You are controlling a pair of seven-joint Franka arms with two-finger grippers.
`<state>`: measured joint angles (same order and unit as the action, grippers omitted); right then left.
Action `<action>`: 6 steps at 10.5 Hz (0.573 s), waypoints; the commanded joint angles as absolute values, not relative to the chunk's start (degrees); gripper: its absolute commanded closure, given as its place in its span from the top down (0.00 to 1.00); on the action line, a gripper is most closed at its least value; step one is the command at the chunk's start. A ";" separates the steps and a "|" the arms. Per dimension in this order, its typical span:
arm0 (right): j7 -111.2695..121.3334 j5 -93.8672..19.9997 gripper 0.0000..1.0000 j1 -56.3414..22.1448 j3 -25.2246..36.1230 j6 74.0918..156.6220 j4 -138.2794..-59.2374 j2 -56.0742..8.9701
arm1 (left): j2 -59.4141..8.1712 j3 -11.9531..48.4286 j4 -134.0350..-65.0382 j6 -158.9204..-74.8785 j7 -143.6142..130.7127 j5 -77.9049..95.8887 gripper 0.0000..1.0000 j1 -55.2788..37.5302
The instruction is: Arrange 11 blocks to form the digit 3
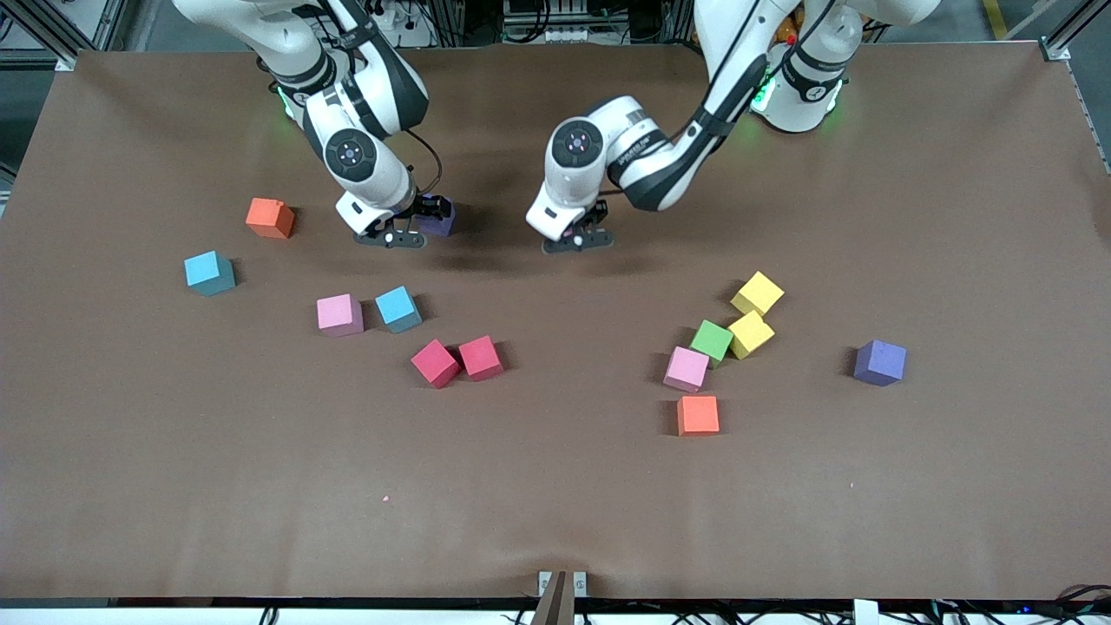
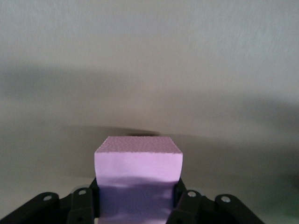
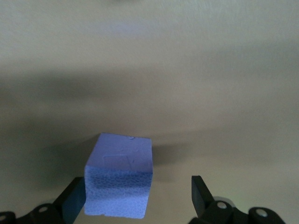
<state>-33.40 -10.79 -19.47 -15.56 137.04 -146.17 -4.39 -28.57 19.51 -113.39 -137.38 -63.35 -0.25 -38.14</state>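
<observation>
pink block (image 2: 138, 179) clamped between left fingers (image 2: 189, 205)

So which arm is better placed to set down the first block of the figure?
Probably left: the left gripper is already shut on a pink block. The right gripper is open around a purple block, not yet gripping it.

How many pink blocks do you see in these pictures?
3: one pink block beside a light blue block, one touching the green block, and one clamped in the left gripper. None seems hidden.
</observation>
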 commanded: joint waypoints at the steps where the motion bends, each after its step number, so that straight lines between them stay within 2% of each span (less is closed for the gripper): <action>1: -36.56 -15.19 1.00 -18.72 -18.36 140.18 -148.53 -2.81 | -22.95 20.38 -121.44 -142.18 -64.42 0.00 0.00 -38.67; 3: -36.65 -15.38 1.00 -18.72 -18.37 143.25 -148.88 -4.12 | -22.59 21.35 -123.66 -146.06 -65.91 0.00 0.00 -39.28; 6: -36.65 -15.38 1.00 -19.25 -18.98 146.23 -150.29 -5.36 | -24.07 21.27 -123.14 -147.57 -66.09 -3.23 0.00 -40.69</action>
<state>-35.97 -14.01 -19.45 -17.82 143.62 -148.58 -5.22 -24.72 21.40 -122.19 -146.46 -64.79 -0.89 -40.16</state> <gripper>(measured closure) 0.000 0.445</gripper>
